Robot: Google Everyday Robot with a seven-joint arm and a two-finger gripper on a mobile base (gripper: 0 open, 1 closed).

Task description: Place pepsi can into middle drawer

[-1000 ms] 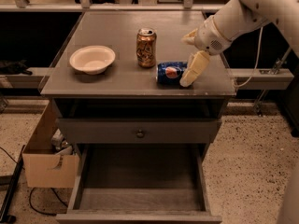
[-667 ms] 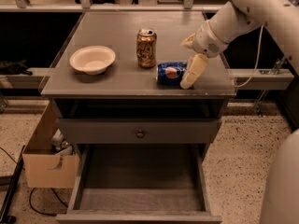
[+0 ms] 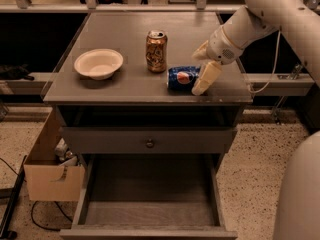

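The pepsi can (image 3: 182,78) lies on its side on the cabinet top (image 3: 125,86), near the front right edge. My gripper (image 3: 203,65) is at the can's right end, fingers apart, one cream finger (image 3: 206,78) in front of the can and the other behind it. The can rests on the top. The middle drawer (image 3: 150,196) is pulled out low at the front, its floor bare.
A gold-brown can (image 3: 156,51) stands upright just left of and behind the pepsi can. A white bowl (image 3: 98,63) sits at the left. A shut drawer front with a knob (image 3: 149,143) is above the open drawer. A cardboard box (image 3: 52,176) stands on the floor at the left.
The gripper stays at the can's right end. The arm's upper links have shifted, and part of the arm now fills the lower right corner. The can has not moved.
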